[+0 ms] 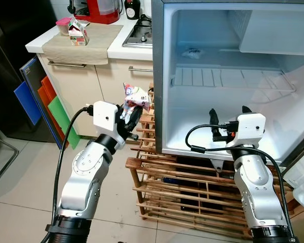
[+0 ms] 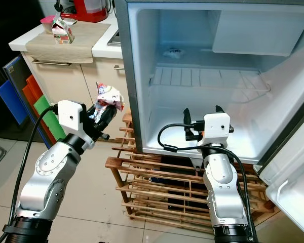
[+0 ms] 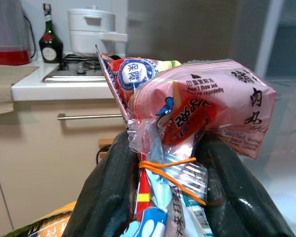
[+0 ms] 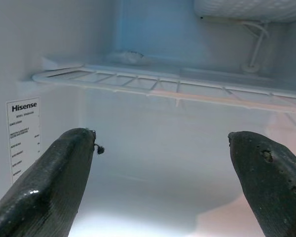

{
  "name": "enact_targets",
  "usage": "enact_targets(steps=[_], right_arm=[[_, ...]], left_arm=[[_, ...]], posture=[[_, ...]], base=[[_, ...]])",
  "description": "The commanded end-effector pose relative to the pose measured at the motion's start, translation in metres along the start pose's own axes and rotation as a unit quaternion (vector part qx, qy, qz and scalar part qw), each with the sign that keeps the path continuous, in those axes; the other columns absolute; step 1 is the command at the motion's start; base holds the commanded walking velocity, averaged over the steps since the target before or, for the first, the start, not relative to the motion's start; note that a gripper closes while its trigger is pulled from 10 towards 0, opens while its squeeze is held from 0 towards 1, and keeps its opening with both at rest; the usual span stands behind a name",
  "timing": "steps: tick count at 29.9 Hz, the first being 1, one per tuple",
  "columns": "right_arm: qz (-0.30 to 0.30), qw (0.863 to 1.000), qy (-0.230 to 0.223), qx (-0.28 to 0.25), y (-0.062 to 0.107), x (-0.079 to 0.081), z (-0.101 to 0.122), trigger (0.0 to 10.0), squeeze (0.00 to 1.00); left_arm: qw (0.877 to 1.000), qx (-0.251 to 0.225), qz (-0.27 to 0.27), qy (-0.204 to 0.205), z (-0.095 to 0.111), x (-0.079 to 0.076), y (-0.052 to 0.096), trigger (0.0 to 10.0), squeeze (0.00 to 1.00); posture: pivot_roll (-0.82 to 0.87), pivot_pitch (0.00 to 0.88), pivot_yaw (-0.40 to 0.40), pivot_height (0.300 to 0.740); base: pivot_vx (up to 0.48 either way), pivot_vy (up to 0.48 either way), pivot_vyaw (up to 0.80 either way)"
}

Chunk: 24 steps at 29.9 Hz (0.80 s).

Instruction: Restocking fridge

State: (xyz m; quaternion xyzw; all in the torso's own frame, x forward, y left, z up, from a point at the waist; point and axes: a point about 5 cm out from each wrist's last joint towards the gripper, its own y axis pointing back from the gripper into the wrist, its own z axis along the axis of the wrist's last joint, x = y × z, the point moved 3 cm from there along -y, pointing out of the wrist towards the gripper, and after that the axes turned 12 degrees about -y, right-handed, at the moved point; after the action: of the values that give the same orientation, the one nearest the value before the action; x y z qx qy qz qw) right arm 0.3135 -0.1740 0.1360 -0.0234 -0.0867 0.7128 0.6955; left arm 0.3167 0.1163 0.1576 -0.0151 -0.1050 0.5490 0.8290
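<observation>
Fridge (image 1: 233,76), a small white-lined box with its door swung wide, stands to my right on a slatted wooden rack (image 1: 182,187), and my job now is to get the packet in my left tool (image 1: 130,112) round its near left edge and inside. That tool is pinched shut on a crinkly pink-and-red plastic snack packet (image 3: 197,108), bunched at the neck by an orange rubber band (image 3: 170,168), and holds it up in front of the cream cabinet, left of the fridge's grey side wall. I judge the good way is to carry it right and forward, high enough to clear the sill, and lay it on the smooth white floor of the compartment or on the thin wire shelf (image 1: 233,78) above. The film is soft and slippery, so I would keep the squeeze on the banded neck, where the bulk will not slide, and let go only once it rests. My right tool (image 1: 229,114) hovers at the fridge mouth above the bottom floor, fingers spread wide and holding nothing; it ought to keep aside so the two do not meet. A small clear wrapper (image 1: 193,51) lies far back on the shelf. On the pale surface at the far left stands a little gabled milk carton (image 1: 78,31).
</observation>
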Motion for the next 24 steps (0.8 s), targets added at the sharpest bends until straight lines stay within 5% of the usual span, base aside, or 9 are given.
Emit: enact_targets(steps=[1,7,16,24], right_arm=[[0.003,1.000,0.002,0.003,-0.002,0.001,0.001,10.0,0.32],[0.005,1.000,0.000,0.005,-0.002,0.002,0.000,10.0,0.32],[0.002,1.000,0.009,0.011,0.000,0.000,-0.002,10.0,0.32],[0.002,1.000,0.007,0.008,0.001,0.001,-0.002,10.0,0.32]], left_arm=[[1.000,-0.019,0.005,0.000,0.010,0.004,0.001,10.0,0.00],[1.000,-0.025,0.003,0.000,0.013,0.000,-0.003,10.0,0.00],[1.000,-0.026,-0.007,0.003,0.014,-0.002,-0.005,10.0,0.00],[0.999,-0.026,-0.019,0.000,0.014,-0.006,-0.005,10.0,0.00]], posture=[[-0.10,0.000,0.055,0.740],[-0.10,0.000,0.054,0.740],[-0.11,0.000,0.061,0.740],[-0.11,0.000,0.063,0.740]], base=[[0.000,-0.244,0.00],[-0.102,-0.156,0.00],[0.000,0.000,-0.77],[0.000,0.000,0.00]])
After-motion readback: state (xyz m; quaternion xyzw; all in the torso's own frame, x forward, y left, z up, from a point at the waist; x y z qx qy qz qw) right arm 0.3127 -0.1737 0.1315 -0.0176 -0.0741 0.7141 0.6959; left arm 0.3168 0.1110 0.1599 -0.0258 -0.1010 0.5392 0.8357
